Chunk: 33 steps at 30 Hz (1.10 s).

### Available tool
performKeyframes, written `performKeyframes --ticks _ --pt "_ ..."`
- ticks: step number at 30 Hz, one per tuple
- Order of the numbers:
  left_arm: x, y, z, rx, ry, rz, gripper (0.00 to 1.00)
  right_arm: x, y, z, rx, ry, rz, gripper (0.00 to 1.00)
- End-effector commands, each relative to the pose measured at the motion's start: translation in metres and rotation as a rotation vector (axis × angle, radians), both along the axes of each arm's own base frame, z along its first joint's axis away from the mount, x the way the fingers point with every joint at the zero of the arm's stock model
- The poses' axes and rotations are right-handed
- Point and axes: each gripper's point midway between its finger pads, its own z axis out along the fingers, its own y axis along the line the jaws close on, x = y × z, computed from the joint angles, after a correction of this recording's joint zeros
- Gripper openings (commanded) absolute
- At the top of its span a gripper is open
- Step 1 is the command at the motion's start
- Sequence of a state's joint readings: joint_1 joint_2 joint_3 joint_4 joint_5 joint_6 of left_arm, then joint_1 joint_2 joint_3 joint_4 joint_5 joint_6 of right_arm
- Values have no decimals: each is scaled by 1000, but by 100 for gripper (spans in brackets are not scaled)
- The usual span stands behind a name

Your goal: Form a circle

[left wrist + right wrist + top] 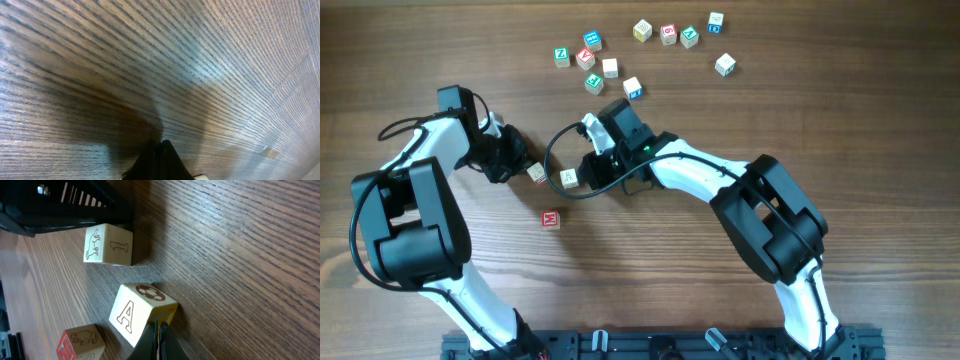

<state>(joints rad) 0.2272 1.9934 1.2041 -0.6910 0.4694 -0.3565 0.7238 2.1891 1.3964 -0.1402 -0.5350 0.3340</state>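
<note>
Three small pale wooden cubes lie in a loose group at the table's middle, not a closed circle. One cube (536, 172) with a "1" (107, 245) sits right at the tip of my left gripper (519, 162), which is shut. The cube with an "A" (569, 178) (140, 312) touches the tip of my right gripper (585, 174) (159, 326), also shut and holding nothing. A red-faced cube (550, 218) (80, 342) lies apart, nearer the front. The left wrist view shows only my shut left gripper (162, 146) over bare wood.
Several more alphabet cubes are scattered along the far side of the table (750, 120), among them one close behind the right arm (633, 88) and a row further back (668, 35). The black left gripper body (65, 205) fills the right wrist view's top left.
</note>
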Motion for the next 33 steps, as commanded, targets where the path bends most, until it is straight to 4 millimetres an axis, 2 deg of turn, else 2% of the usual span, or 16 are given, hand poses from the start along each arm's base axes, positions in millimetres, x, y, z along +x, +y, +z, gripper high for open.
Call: performKeyframes --ticks 1,7,11,13,26,33 --pt "-6 3 -10 41 24 -15 4 -7 3 -5 10 6 37 5" --pt "-6 3 -10 41 24 -15 4 -11 6 -1 35 3 73 5" --pt "-6 3 -10 41 25 -15 4 -1 -5 -12 -45 31 -44 5" --pt "-6 3 -10 41 24 -15 4 -1 -6 -13 -48 33 -43 5" --pt "-6 5 -11 55 28 -14 4 -22 7 -1 48 91 68 5" --pt "-6 6 -11 61 30 -14 4 -21 7 0 51 90 68 5"
